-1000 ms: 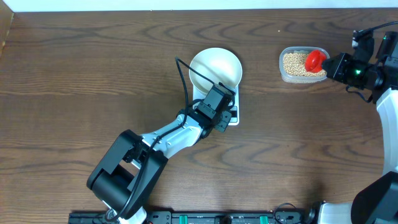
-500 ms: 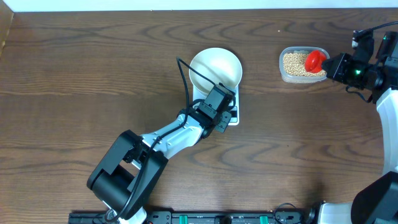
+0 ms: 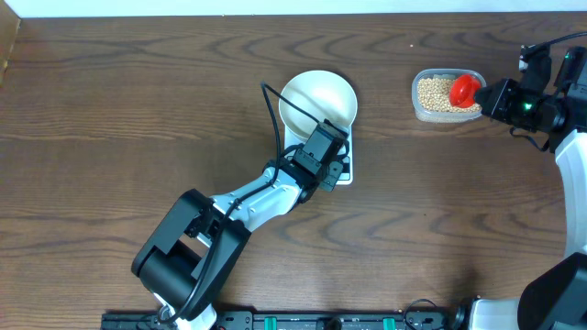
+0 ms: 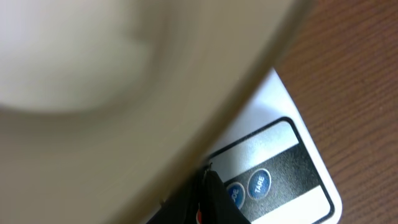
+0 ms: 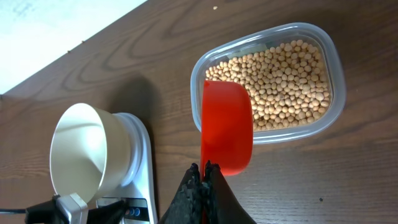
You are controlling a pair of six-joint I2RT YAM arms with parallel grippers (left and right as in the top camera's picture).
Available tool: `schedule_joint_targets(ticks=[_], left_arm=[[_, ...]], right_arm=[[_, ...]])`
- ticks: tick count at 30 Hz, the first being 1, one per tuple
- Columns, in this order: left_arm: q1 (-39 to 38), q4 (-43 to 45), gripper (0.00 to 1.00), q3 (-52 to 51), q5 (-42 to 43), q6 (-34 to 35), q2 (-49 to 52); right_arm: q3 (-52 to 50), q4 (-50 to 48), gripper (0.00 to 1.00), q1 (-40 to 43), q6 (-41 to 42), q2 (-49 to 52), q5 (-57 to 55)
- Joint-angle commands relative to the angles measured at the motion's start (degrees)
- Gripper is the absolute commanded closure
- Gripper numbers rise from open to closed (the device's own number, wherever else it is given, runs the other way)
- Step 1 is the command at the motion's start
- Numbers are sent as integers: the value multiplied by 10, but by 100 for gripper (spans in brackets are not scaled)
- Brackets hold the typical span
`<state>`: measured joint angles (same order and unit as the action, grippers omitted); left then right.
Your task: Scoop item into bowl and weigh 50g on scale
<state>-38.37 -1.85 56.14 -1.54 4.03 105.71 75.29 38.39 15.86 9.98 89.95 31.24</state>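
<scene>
The white bowl point(image 3: 317, 99) stands on the white scale point(image 3: 348, 160) mid-table; in the right wrist view the bowl point(image 5: 81, 155) looks empty. My left gripper point(image 3: 336, 168) is shut with nothing in it. Its tip point(image 4: 211, 180) rests at the left of the two round blue buttons point(image 4: 259, 183) on the scale's front edge point(image 4: 292, 155). At the far right, beige beans point(image 5: 286, 81) fill a clear tub point(image 5: 333, 81). My right gripper point(image 5: 204, 168) is shut on the handle of a red scoop point(image 5: 227, 134), which hangs over the tub's right end. Whether the scoop holds beans is hidden.
Both arms work over a dark wooden table point(image 3: 138, 110). The tub point(image 3: 447, 94) sits about a bowl's width to the right of the bowl. A white wall edge point(image 5: 37, 31) borders the table's far side.
Both grippers hold their places; only the left arm's base end has shifted very slightly.
</scene>
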Motion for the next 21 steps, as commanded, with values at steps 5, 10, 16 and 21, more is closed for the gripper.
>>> schedule_joint_targets(ticks=[5, 10, 16, 21], left_arm=[[7, -24, 92, -24, -21, -3, 55], [7, -44, 93, -24, -21, -3, 50], [7, -65, 93, -24, -15, -3, 45], [7, -65, 93, -24, -3, -4, 44]], right_arm=[[11, 2, 99, 2, -9, -3, 2], [11, 2, 99, 2, -9, -3, 2], [11, 2, 99, 2, -9, -3, 2], [11, 3, 99, 2, -9, -3, 2]])
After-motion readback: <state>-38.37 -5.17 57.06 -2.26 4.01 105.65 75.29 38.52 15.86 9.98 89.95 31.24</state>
